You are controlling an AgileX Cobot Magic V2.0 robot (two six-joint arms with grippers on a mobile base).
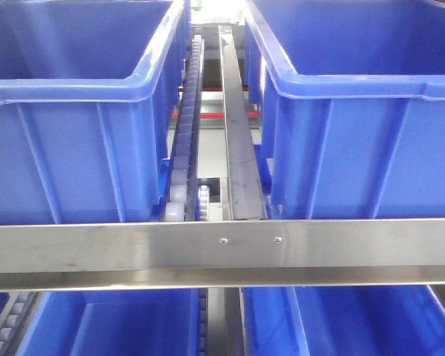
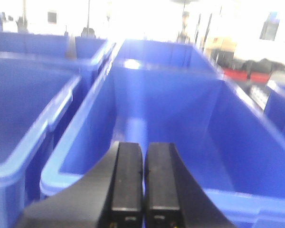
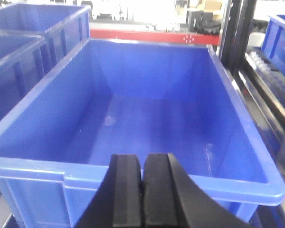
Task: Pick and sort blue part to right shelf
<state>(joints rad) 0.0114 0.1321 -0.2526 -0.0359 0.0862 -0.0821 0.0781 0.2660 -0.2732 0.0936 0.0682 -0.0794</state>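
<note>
step: pre-pick, no blue part seen | L gripper (image 2: pixel 143 180) closed, empty, over bin (image 2: pixel 237 142) | R gripper (image 3: pixel 142 190) closed, empty, over bin (image 3: pixel 33 118) | next: locate part, open jaws

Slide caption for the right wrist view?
Right gripper, shut and holding nothing, faces an empty blue bin.

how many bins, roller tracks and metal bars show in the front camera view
blue bins: 5 (upper left, upper right, far lower left, lower left, lower right)
roller tracks: 3 (upper centre, lower centre, lower left)
horizontal steel bars: 1
total: 9
</note>
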